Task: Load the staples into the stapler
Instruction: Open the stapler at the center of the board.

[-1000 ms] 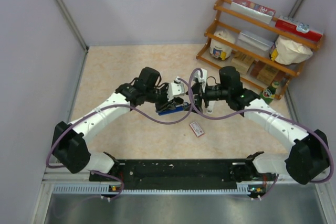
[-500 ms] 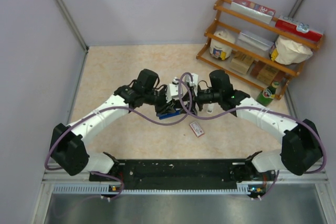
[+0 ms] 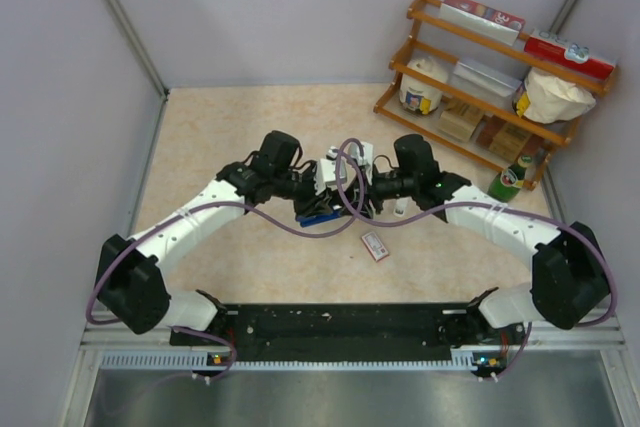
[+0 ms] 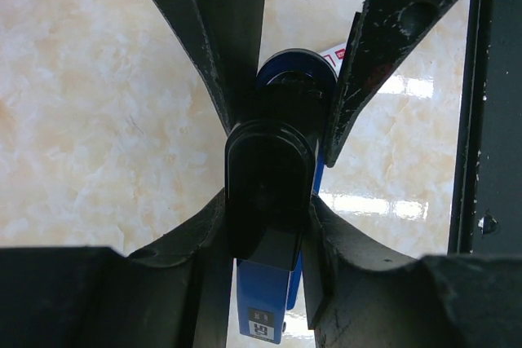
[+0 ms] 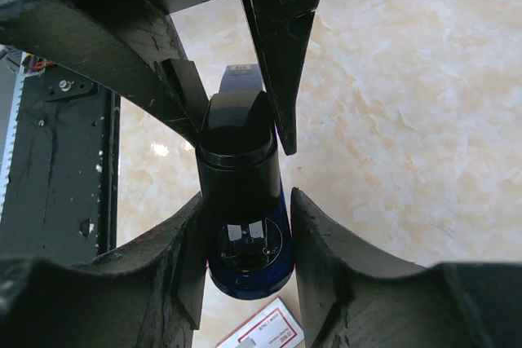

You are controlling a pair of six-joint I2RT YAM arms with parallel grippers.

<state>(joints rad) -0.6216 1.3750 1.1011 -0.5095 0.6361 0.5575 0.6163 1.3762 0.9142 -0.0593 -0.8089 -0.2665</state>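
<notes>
From the top external view, a blue desk stapler with a black base (image 3: 322,213) is being held above the middle of the beige marbled tabletop (image 3: 230,127), between the two arms. Its long axis is running roughly left to right, tilted slightly. The left gripper (image 3: 312,197) and right gripper (image 3: 358,192) are meeting over it from opposite sides. A small flat red-and-white box (image 3: 375,245) is lying just nearer, apart from the stapler. The stapler is not touching the table.

In the left wrist view, the left gripper's fingers (image 4: 210,226) are clamping the stapler's black part on both flanks. The stapler is lying lengthwise between them, with its squared blue end (image 4: 265,307) pointing at this camera and its rounded end pointing away.

In the right wrist view, the right gripper's fingers (image 5: 189,242) are closing on both sides of the stapler. Its rounded blue end (image 5: 245,270) is facing this camera.
</notes>
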